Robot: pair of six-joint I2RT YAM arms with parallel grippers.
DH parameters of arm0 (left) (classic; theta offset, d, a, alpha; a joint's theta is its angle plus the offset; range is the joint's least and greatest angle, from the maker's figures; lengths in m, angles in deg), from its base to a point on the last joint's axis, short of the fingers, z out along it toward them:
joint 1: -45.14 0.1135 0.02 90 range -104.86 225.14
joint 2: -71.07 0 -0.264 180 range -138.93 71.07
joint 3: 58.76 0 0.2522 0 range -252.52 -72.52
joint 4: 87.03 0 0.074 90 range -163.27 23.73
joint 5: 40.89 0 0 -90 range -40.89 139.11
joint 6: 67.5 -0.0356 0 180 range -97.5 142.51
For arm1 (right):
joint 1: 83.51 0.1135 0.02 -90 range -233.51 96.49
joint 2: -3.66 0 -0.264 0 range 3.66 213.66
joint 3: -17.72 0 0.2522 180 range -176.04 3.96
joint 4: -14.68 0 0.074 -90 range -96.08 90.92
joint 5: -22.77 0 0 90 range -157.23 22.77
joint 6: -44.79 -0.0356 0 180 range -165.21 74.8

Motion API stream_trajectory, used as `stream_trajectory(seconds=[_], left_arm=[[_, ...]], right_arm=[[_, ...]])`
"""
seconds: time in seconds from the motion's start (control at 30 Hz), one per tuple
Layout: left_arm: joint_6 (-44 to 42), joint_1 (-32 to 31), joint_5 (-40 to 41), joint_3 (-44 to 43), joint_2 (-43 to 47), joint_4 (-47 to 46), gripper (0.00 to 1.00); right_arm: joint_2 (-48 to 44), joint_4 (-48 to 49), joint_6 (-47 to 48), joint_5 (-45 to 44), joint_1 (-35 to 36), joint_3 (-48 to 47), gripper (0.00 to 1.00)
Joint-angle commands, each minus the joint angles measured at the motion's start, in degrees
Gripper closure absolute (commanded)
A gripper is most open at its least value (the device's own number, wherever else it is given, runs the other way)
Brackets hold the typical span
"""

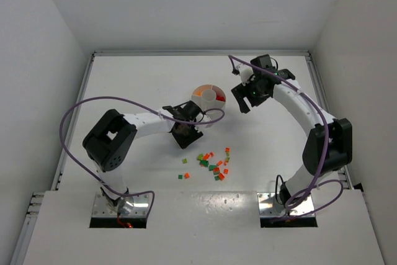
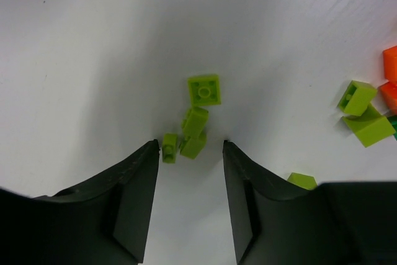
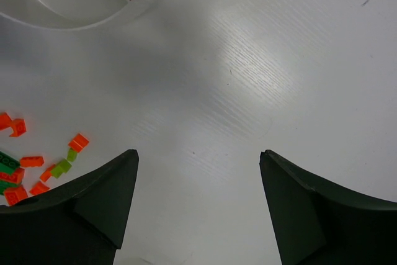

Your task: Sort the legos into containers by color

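Lying loose at lower centre, legos (image 1: 214,166) are located below the white dish (image 1: 209,95). Lime bricks (image 2: 195,122) are bracketed, ungripped, by the half-open left gripper (image 2: 190,143); the right gripper (image 3: 198,152) is spread wide, empty.

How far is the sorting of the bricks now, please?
Done: red bricks and orange bricks lie in the dish. In hand: the left gripper hangs open over green bricks; the right gripper is open and empty. Left: many loose bricks on the table.
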Motion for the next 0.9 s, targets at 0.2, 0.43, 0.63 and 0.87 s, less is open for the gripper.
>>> stream_trajectory(seconds=[0.2, 0.43, 0.63, 0.87], left_arm=[[-1.34, 1.24, -3.90, -2.88, -2.92, -0.78, 0.57], [-1.34, 2.99, -4.95, -2.35, -3.45, -0.25, 0.60], [-2.39, 3.53, -4.96, -1.21, -2.92, 0.37, 0.60], [-2.39, 3.53, -6.09, -0.16, -2.92, 0.89, 0.74]], right_arm=[[-0.15, 0.39, 0.00, 0.37, -0.17, -2.53, 0.23], [-0.15, 0.39, 0.53, 0.37, -0.17, -2.53, 0.24], [-0.15, 0.39, 0.53, 0.37, -0.17, -2.53, 0.26], [0.38, 0.39, 0.53, -0.16, -0.17, -2.53, 0.26]])
